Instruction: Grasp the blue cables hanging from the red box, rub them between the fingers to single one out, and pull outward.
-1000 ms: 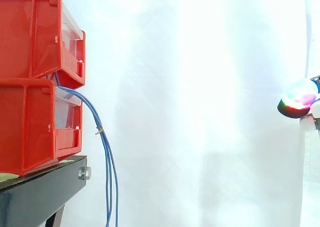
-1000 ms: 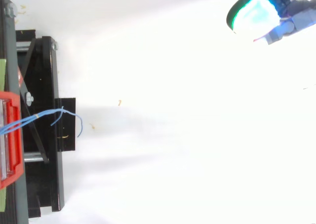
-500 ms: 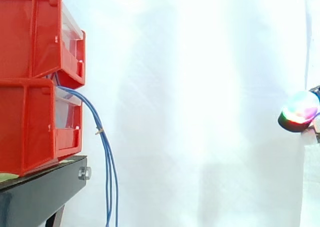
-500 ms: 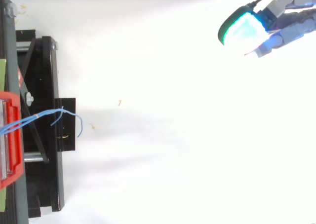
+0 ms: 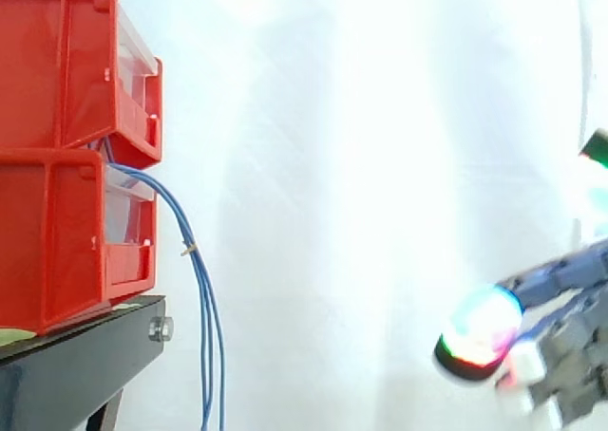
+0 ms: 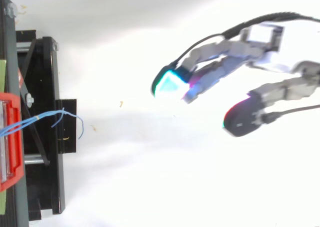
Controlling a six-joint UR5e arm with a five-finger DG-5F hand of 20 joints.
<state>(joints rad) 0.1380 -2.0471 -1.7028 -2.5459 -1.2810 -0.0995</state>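
Behind everything, white curtain (image 5: 380, 118). At the side view's left edge, black stand (image 5: 76, 365) carrying the red box (image 5: 57, 70) stacked on a second red bin (image 5: 47, 241). Hand (image 6: 252, 49) low at the right of the side view, fingers stretched out nearly straight, thumb held off to one side, nothing between them. Glowing fingertips (image 6: 168, 84) point toward the stand. Blue cables (image 5: 204, 317) come out between the two bins, arch over the lower bin's front, then hang straight down past the stand's edge, so their long axis is vertical. A small tan tie (image 5: 189, 250) binds them near the top of the drop. Cables lie well apart from the hand, straight ahead of the fingertips. From above, the gap between fingers and thumb faces them. Judgement: a level reach across should bring the hanging run into that gap.
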